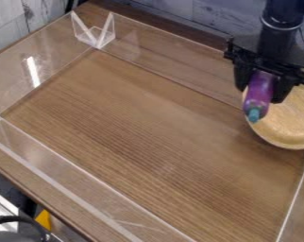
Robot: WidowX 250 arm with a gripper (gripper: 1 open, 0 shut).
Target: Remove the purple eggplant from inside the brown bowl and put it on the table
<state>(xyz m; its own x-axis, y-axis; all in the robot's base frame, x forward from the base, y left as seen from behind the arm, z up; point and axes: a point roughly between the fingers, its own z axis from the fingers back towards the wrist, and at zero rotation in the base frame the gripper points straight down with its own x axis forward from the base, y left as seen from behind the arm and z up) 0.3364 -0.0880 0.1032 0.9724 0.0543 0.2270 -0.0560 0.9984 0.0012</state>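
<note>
Above table [129, 123], gripper [261, 93] seemingly clamping purple eggplant [258, 98].

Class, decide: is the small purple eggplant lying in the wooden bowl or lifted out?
Lifted: the small purple eggplant hangs stem-down in the shut black claw, over the near rim of the light-brown wooden bowl.

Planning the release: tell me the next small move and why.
Probably carry the glossy purple toy eggplant left, away from the light-brown wooden bowl, then lower it. The black gripper is shut on it, stem end down, hanging at the bowl's left rim, and bare wood-grain tabletop lies to the left.
</note>
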